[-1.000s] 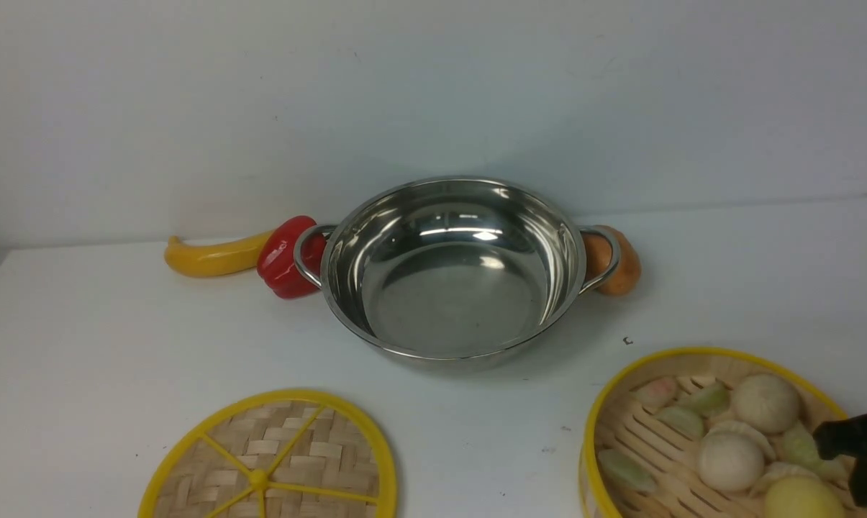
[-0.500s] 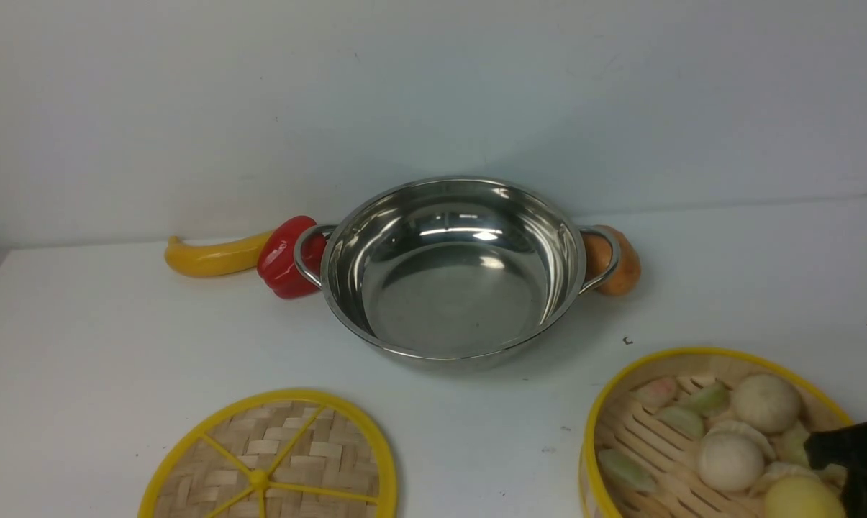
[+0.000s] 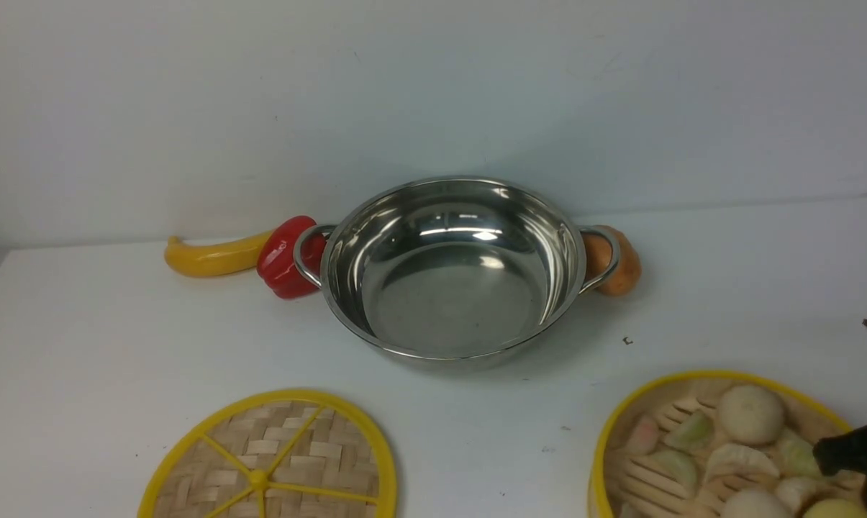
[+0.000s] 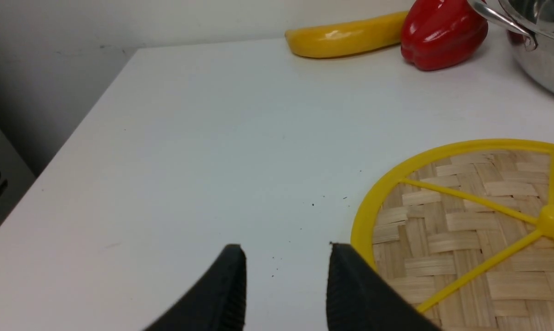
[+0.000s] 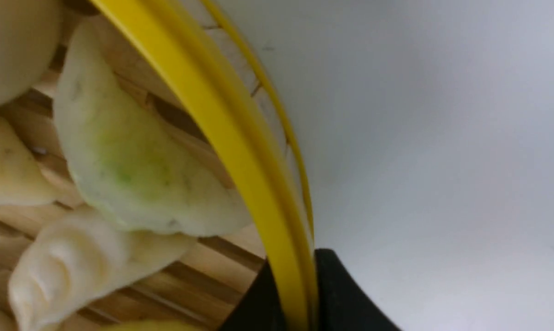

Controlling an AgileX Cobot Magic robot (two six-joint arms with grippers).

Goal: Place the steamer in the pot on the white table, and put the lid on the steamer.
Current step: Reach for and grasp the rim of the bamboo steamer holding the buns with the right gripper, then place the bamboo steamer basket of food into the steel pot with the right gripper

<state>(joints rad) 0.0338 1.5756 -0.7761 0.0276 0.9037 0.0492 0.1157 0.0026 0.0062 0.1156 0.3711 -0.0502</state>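
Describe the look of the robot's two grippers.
The left gripper has two matte black fingers, tapering to points, with fine ribbing on the inner faces. The right gripper shows the same black, tapered shape. No cables or markings show.

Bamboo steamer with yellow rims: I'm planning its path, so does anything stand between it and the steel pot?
Nothing visible does. The right gripper is shut on the yellow rim of the round bamboo steamer, and only bare white table lies between it and the wide shiny steel pot, whose inside is empty.
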